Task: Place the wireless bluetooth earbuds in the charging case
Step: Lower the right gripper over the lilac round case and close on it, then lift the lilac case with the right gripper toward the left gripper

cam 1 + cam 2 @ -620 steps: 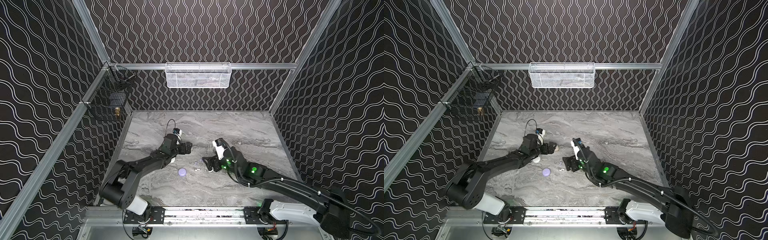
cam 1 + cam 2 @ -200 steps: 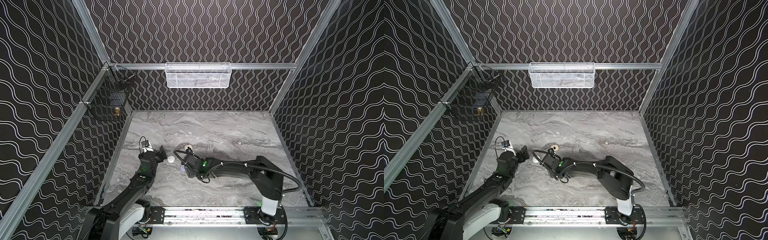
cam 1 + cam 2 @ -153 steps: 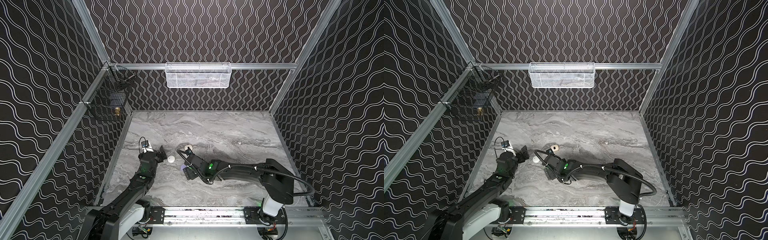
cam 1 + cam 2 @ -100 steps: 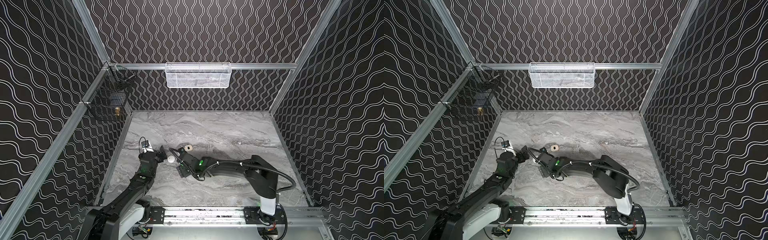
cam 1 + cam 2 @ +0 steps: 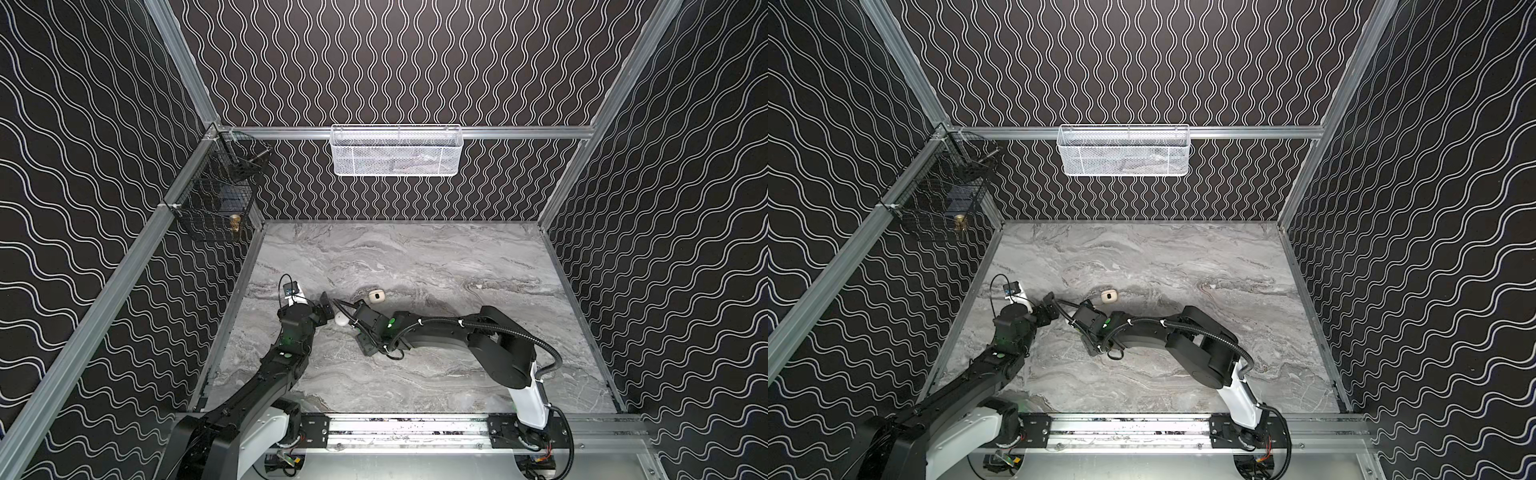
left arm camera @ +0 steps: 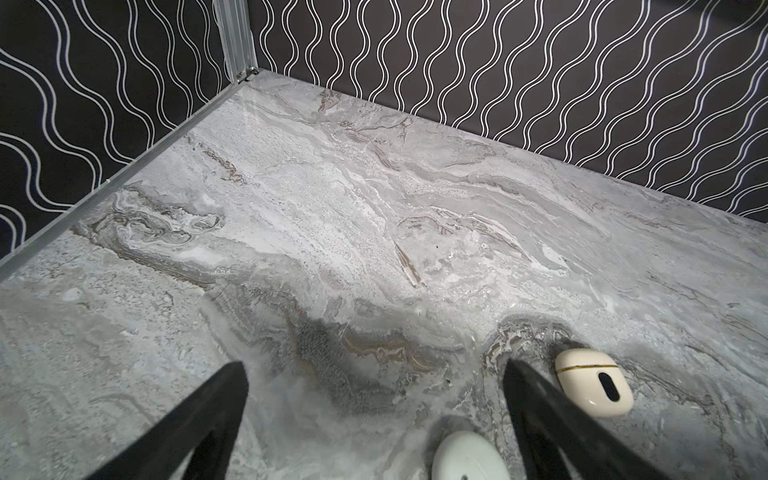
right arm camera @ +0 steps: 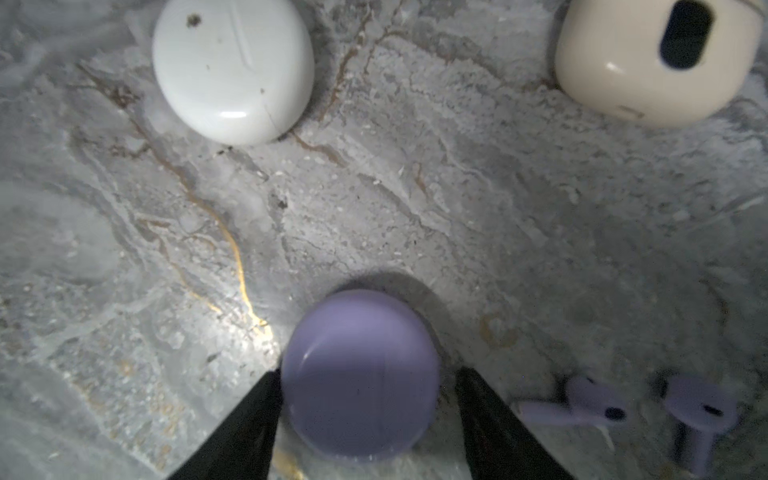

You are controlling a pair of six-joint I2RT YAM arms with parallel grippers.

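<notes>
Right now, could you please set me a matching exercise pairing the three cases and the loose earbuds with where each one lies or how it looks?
Things:
1. lavender case
2. white case
3. cream case
4. lavender earbuds

Descriptions:
A. bears a dark oval mark
B. between the jaws of the right gripper
C. lying loose beside the lavender case
D. scratched, with a dark speck

Pairs: 1-B; 2-D; 3-A; 4-C

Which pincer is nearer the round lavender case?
Right. The right pincer straddles the round lavender plastic case; the left pincer hangs open by the white oval case, farther off.
</notes>
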